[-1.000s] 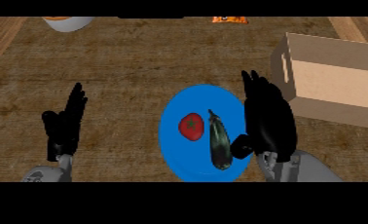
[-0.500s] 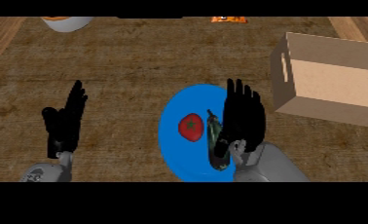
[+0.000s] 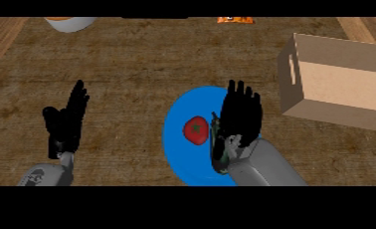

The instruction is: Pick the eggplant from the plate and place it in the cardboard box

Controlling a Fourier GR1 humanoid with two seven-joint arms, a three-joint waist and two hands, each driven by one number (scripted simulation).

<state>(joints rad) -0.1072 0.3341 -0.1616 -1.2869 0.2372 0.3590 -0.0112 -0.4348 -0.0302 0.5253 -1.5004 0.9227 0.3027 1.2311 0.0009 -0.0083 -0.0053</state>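
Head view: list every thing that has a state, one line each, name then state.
eggplant: on the blue plate, mostly hidden under the right hand
tomato: on the plate, untouched
blue plate: flat on the counter
cardboard box: open
right hand: open, over the eggplant
left hand: open, resting at left

Blue plate w/ red tomato, dark eggplant; tan cardboard box at 3 o'clock; brown wood-grain counter; black hands.

Counter with plate, cardboard box
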